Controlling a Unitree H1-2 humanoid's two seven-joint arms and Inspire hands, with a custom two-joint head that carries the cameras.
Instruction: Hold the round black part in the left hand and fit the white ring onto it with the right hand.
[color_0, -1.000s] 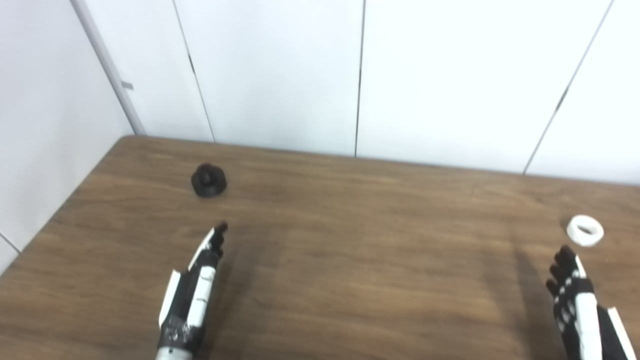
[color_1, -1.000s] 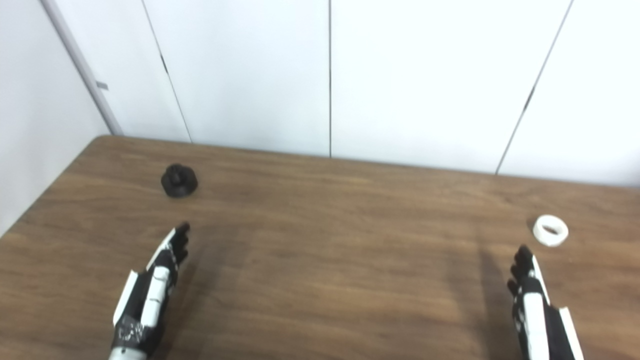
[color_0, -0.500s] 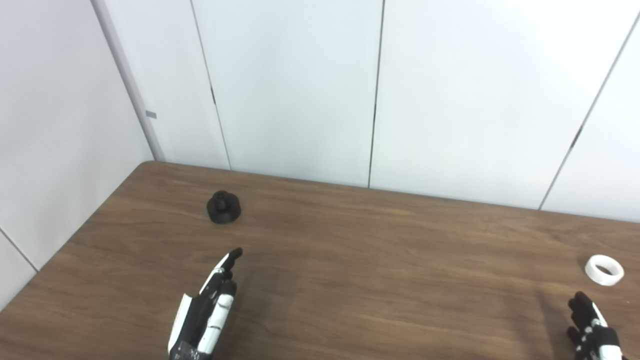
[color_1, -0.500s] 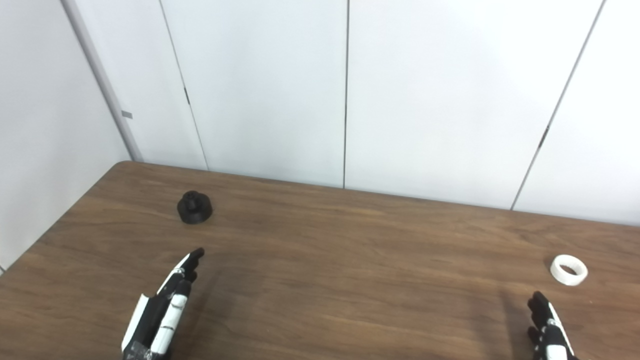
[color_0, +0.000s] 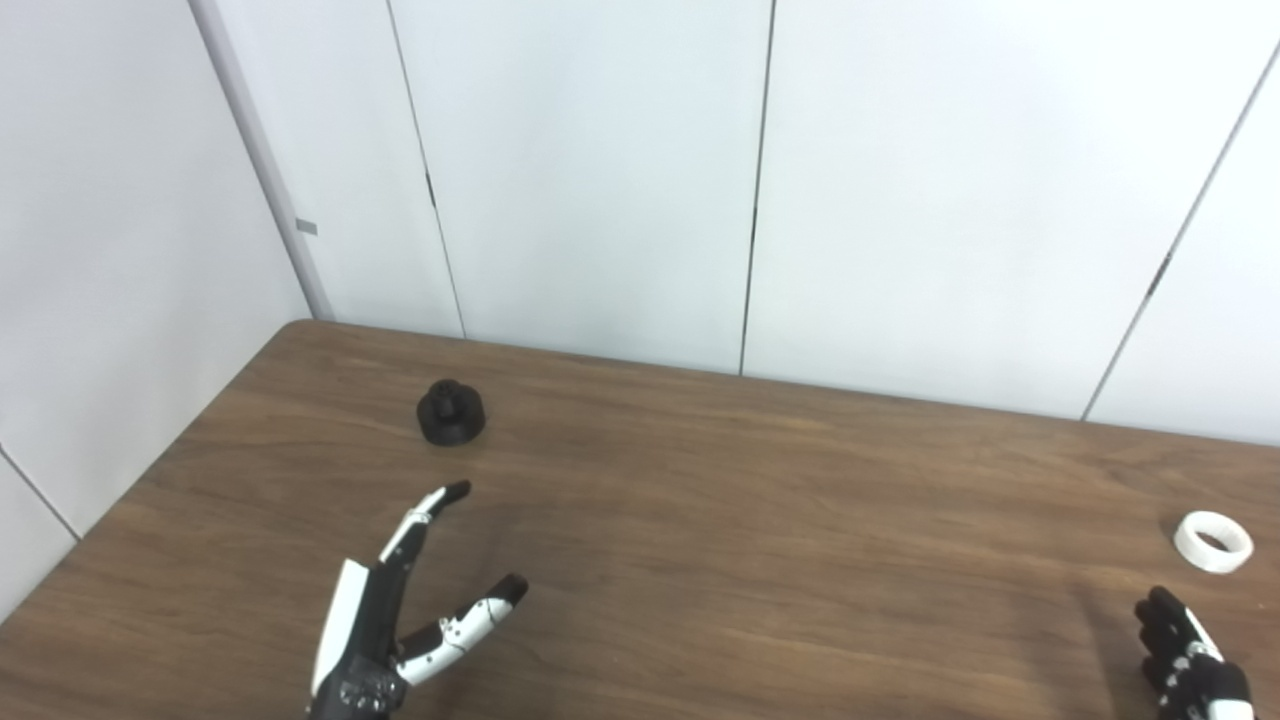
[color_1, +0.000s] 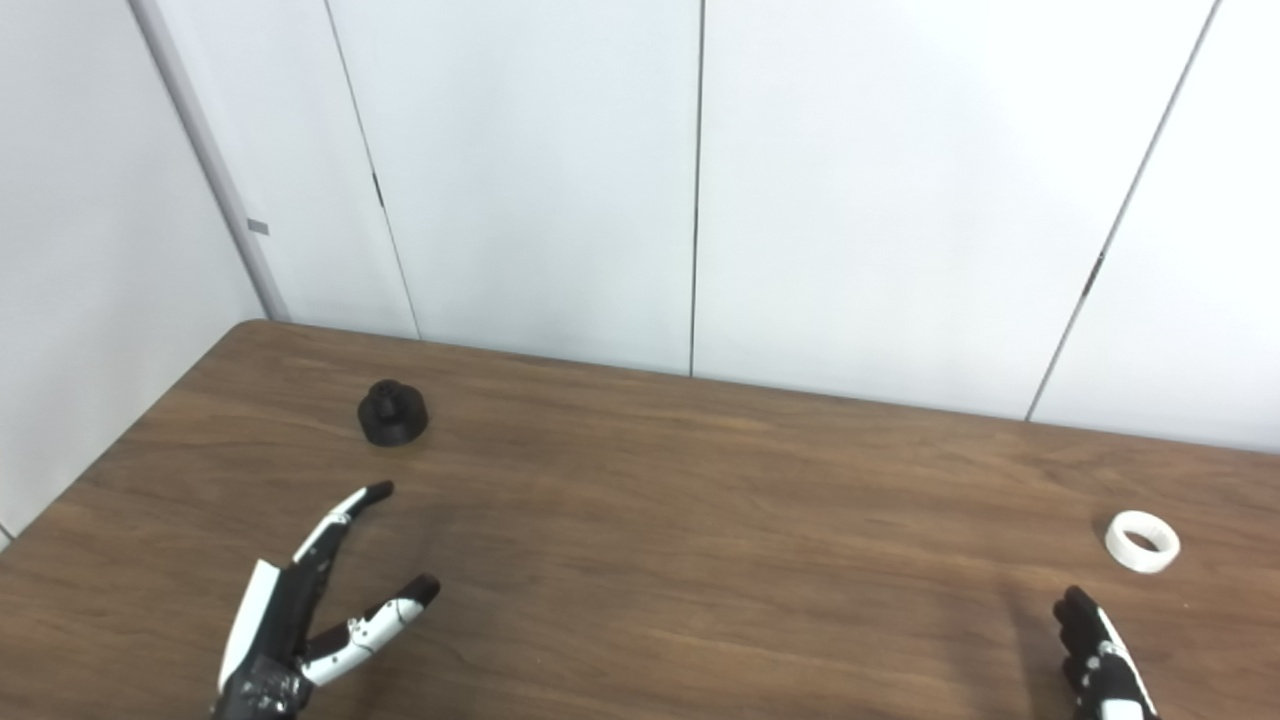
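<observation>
On the left half of the wooden table (color_0: 760, 500), in your left eye view, the round black part (color_0: 451, 412) sits upright on its own, near the back corner. Your left hand (color_0: 400, 620) lies nearer the front edge, apart from the part, empty, with its fingers stretched toward the part and the thumb spread wide to the side. Far to the right, the white ring (color_0: 1213, 541) lies flat on the wood. Your right hand (color_0: 1190, 665) shows only its dark fingertips at the bottom edge, just short of the ring and not touching it; you cannot tell whether it is spread or curled.

From your right eye view, the black part (color_1: 393, 412), the splayed left hand (color_1: 310, 610) and the ring (color_1: 1142, 541) stand the same way, and the right hand (color_1: 1100, 660) is again cut off by the frame.
</observation>
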